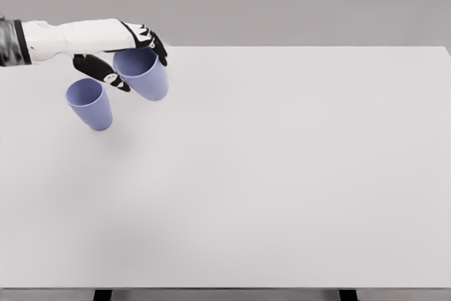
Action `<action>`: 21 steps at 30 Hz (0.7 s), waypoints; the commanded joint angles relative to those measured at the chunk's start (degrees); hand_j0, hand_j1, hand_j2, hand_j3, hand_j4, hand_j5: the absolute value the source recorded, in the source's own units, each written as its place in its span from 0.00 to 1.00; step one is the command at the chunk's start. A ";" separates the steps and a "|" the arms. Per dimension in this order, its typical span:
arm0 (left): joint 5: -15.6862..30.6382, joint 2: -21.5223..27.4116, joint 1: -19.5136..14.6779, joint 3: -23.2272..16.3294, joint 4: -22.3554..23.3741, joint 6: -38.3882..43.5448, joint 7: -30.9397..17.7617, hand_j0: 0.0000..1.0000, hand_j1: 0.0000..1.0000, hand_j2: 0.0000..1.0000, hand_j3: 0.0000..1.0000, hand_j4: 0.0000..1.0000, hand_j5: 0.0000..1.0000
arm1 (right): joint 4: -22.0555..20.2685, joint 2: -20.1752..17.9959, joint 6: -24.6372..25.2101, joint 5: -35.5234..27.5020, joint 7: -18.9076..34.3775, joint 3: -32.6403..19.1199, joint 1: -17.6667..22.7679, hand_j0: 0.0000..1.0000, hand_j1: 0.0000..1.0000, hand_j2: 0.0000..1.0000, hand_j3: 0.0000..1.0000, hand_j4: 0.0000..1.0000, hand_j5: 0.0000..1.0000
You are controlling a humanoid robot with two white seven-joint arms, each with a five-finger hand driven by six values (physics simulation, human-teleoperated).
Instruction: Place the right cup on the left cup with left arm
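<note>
Lavender plastic fills my left hand (121, 53): my fingers (156, 41) curl over the far rim of the right cup (144, 73) and my thumb (104, 72) presses its near-left wall, so I hold that cup clasped, mouth up and tipped slightly. I cannot tell whether its base is touching the table (282, 188). My arm comes in from the left edge of the view, running almost level along the far-left part of the tabletop. Just beside and a little nearer sits the left cup (90, 103), the same colour, also mouth up, standing on the table to the near left of the one I grip; a narrow gap shows between the two walls, and my thumb lies in that gap above the left cup's rim. Both cups are close to the table's far-left corner, with the far edge just behind my knuckles and the left edge cut off by the view. To the right and toward the near edge the pale grey surface stretches wide and flat, giving plenty of room on those sides. Between the held cup and the left cup only my own thumb crowds the space.
</note>
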 commanded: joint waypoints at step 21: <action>0.94 8.19 -6.86 -1.21 2.83 0.09 -9.61 0.45 0.45 0.45 0.45 0.45 0.45 | 0.10 0.00 -0.03 0.08 0.03 0.00 0.00 1.00 1.00 1.00 1.00 1.00 1.00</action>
